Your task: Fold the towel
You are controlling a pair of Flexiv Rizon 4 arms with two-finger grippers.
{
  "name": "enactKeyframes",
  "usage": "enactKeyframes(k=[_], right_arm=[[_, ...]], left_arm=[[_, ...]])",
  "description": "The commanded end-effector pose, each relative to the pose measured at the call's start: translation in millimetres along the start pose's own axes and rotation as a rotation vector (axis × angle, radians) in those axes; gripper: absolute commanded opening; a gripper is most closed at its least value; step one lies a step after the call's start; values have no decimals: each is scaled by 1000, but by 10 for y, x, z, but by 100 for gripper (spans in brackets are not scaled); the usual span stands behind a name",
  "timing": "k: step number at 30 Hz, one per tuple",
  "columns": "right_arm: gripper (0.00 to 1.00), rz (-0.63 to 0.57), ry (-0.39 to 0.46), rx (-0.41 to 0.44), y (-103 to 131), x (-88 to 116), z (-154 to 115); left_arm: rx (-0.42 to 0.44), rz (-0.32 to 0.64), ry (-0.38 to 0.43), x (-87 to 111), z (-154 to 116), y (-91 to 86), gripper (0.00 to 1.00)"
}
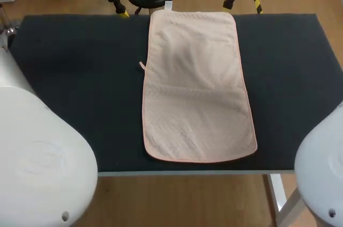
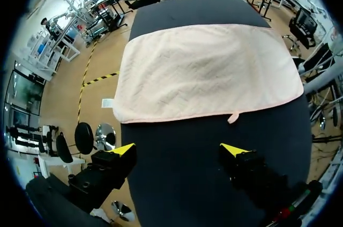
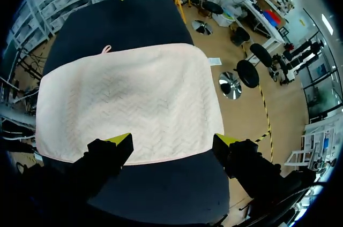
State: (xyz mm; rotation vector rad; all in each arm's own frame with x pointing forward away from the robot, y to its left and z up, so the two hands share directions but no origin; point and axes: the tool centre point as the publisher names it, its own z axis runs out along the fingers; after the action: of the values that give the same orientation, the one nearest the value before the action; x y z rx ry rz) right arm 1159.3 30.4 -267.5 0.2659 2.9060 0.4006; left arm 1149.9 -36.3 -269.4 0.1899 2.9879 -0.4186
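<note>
- Dark matte counter (image 1: 80, 77) carries the whole scene, with one towel (image 1: 195, 88) spread down its middle.
- Left claw (image 2: 178, 150) is spread wide and holds nothing. It hangs above bare counter, with the towel's long edge ahead of its yellow tips.
- Right claw (image 3: 172, 140) is equally wide and empty. It is poised above the opposite long edge, which runs just behind its fingertips.
- Outward from both claws, the towel lies flat as one long rectangle. Its far end reaches the counter's far edge and its near end stops just short of the near edge.
- A small loop tab (image 2: 233, 117) sticks out from the edge on the left claw's side.
- Likely risks:
  - A pinch that catches only the hem could slip out as the cloth is lifted.
  - Uneven grips between the two claws would skew the fold.
  - Dragging the cloth over the counter could bunch it.
- The cloth is pale pink with a woven zigzag texture, a slightly darker hem and rounded corners. It looks soft and limp, so it should sag wherever it is unsupported.
</note>
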Motion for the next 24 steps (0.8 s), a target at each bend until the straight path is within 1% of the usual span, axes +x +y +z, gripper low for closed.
enactKeyframes(k=[1,2,3,18,20,21,24], right_arm=[[100,-42,28,183,38,-13,10],[100,-68,7,174,38,-4,6],[100,-68,7,174,38,-4,6],[100,-68,7,174,38,-4,6],[100,-71,12,169,58,-4,33],[100,-54,25,187,67,11,62],[100,-9,56,204,20,98,143]], left_arm=[[49,-38,35,-101,132,2,100],[92,-66,28,-115,121,6,100],[139,-102,17,-142,100,22,100],[139,-102,17,-142,100,22,100],[88,-83,27,-192,103,-35,100],[73,-69,35,-192,124,-75,100],[31,-45,70,-155,238,-208,100]])
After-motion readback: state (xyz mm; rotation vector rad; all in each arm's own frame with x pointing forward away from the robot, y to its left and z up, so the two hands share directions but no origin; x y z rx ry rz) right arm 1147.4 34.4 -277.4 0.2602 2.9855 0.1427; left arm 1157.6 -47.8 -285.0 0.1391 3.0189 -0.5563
